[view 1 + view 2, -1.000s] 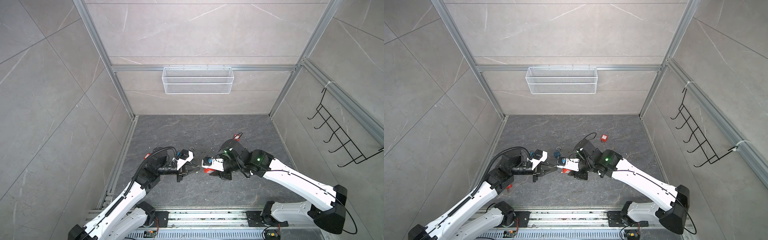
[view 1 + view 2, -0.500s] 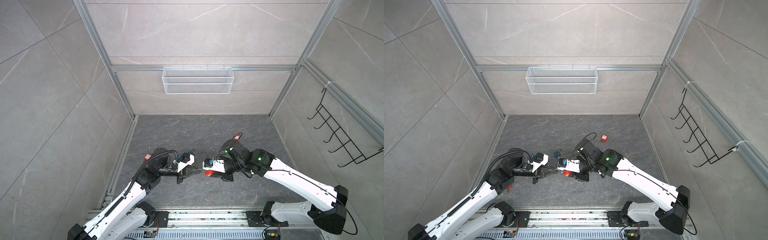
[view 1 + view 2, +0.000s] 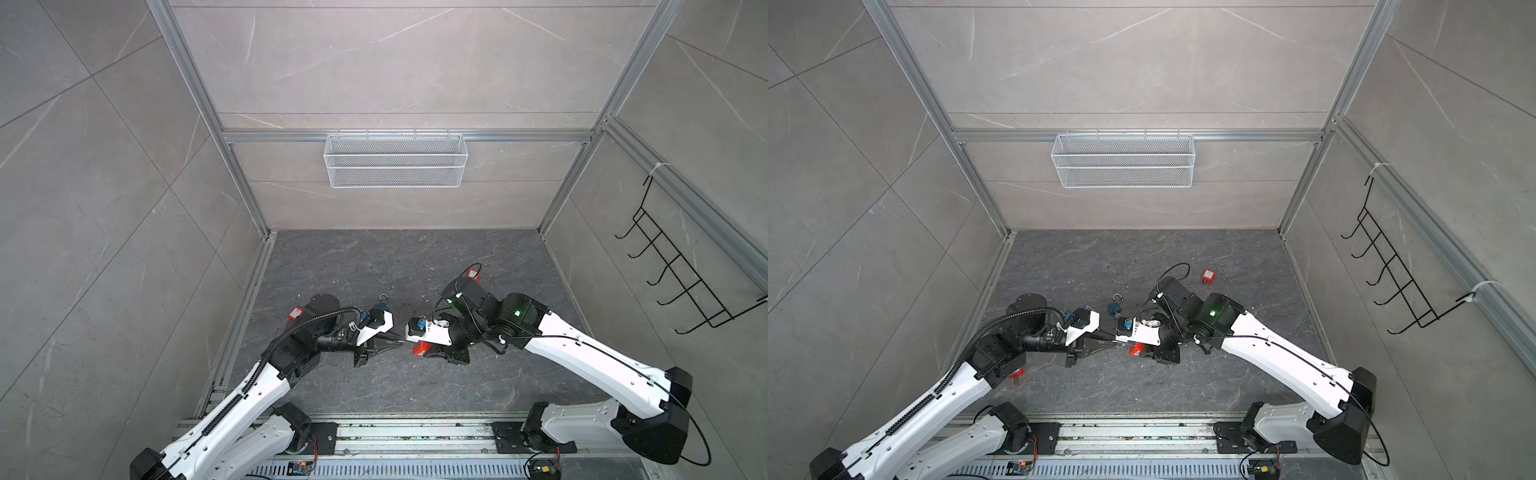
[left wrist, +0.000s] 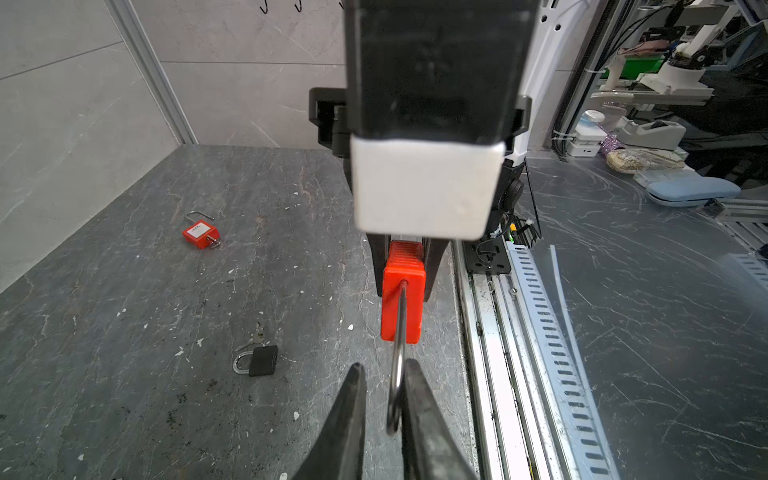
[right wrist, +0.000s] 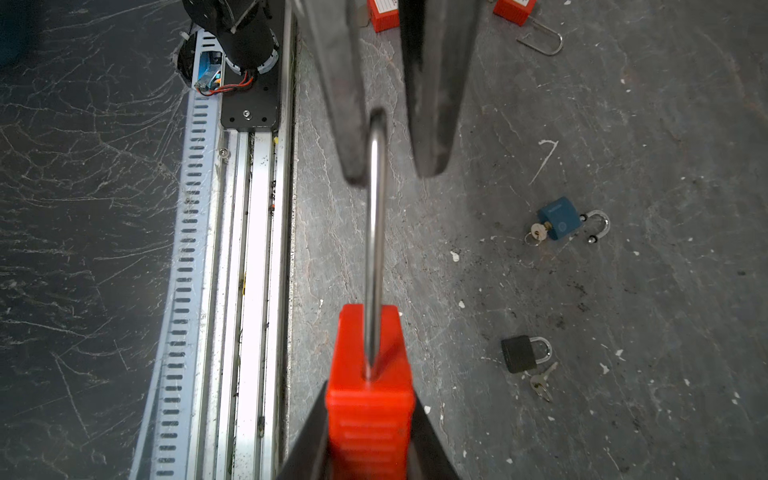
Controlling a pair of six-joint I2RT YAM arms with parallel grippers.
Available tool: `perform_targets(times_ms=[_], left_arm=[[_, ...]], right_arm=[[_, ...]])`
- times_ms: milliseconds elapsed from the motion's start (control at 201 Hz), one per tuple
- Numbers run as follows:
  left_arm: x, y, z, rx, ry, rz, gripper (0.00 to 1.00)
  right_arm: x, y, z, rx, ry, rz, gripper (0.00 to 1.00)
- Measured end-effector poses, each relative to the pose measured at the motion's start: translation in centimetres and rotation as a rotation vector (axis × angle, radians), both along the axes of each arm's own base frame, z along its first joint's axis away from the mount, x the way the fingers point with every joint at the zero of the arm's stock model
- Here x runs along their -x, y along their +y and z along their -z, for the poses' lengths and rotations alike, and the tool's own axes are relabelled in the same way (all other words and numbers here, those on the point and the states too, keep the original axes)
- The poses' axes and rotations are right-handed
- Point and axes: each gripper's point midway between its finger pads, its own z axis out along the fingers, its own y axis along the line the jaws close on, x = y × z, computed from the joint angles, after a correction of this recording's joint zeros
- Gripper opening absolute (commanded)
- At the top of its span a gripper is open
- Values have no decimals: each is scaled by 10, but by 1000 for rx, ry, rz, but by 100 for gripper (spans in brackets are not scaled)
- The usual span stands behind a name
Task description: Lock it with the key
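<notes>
My right gripper (image 5: 370, 401) is shut on the body of a red padlock (image 5: 370, 411), held above the floor between the two arms (image 3: 419, 348). Its steel shackle (image 4: 398, 374) points toward my left gripper (image 4: 384, 365). The left jaws stand slightly open around the shackle's bend: the shackle lies against one finger (image 4: 415, 399), with a gap to the other finger (image 4: 353, 399). From the right wrist the shackle (image 5: 376, 232) runs up between the left fingers (image 5: 353, 124). This padlock's key is hidden.
On the dark floor lie a black padlock (image 4: 262, 360) with loose keys, a blue padlock (image 5: 559, 218) with a key in it, and two more red padlocks (image 3: 1208, 275) (image 3: 296, 313). The arms' rail (image 3: 415, 432) runs along the front edge. A wire basket (image 3: 395, 166) hangs on the back wall.
The left jaws were shut a second ago and have now parted a little around the shackle. The right gripper closed slightly and keeps the red padlock. Both arms stay close together.
</notes>
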Motion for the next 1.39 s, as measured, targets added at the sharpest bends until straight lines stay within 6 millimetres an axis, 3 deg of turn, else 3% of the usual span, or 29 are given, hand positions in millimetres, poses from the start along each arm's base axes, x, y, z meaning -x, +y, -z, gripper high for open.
perform_targets(times_ms=[314,762,1394], left_arm=[[6,-2,7,-36,-9,16,0],[3,-7,10,-48,50,21,0],[8,-18,12,-16,96,53,0]], right_arm=[[0,-1,1,11,2,-8,4],[-9,-6,2,33,-85,-21,1],[-5,-14,4,-25,-138,-39,1]])
